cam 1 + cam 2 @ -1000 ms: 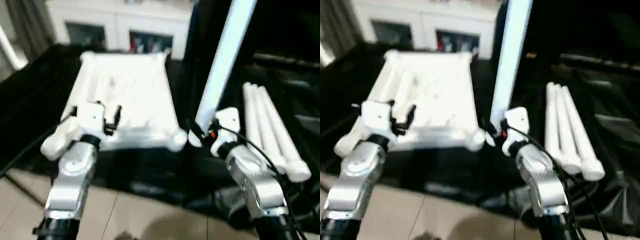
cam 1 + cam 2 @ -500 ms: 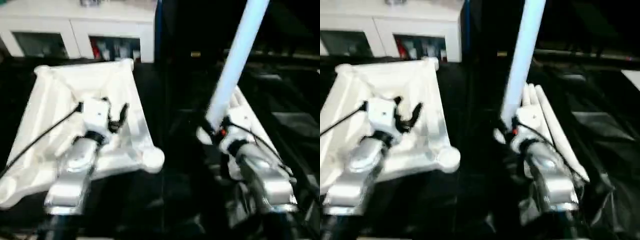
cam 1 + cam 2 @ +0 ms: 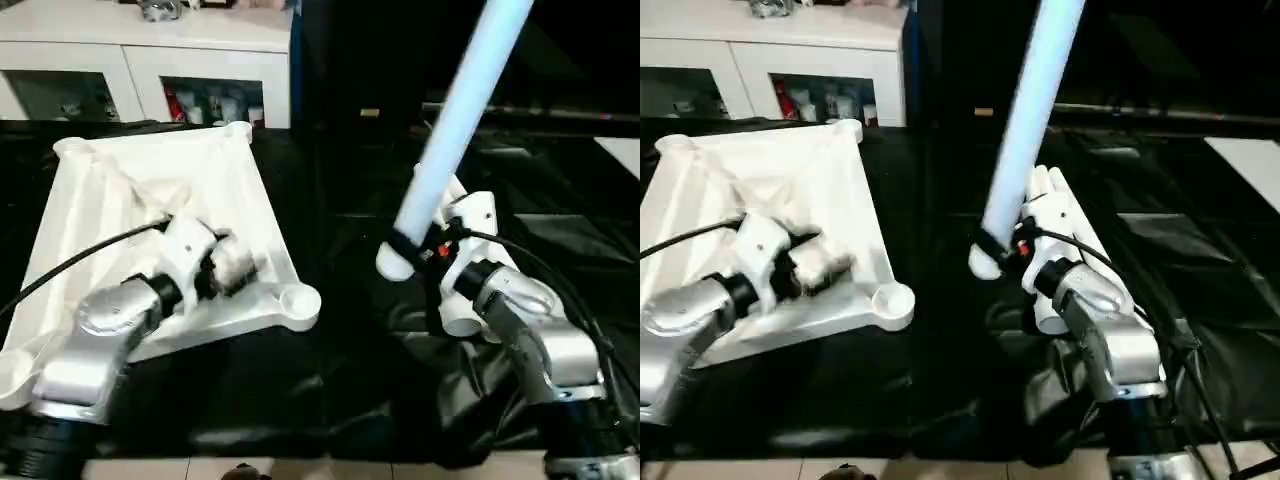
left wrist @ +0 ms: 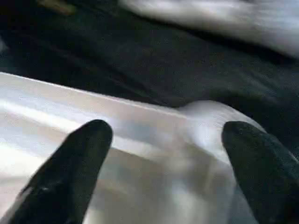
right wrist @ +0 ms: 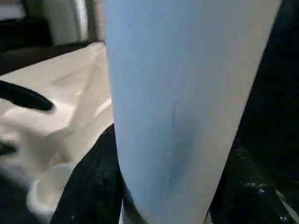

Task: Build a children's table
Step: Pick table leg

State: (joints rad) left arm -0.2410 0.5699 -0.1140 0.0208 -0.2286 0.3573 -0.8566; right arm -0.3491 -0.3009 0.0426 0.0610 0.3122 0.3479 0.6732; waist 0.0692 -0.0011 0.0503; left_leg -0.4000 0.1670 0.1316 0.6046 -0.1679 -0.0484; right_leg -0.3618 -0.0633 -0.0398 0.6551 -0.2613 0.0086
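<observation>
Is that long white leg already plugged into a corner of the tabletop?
No. The right gripper holds the leg up over the black cloth, its lower end apart from the tabletop and the near corner socket.

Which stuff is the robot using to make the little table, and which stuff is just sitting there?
Using:
- table top, lying underside up
- leg, held by the right gripper
- spare legs behind it
- left gripper, open over the top

Just there:
- black cloth
- white cabinet
</observation>
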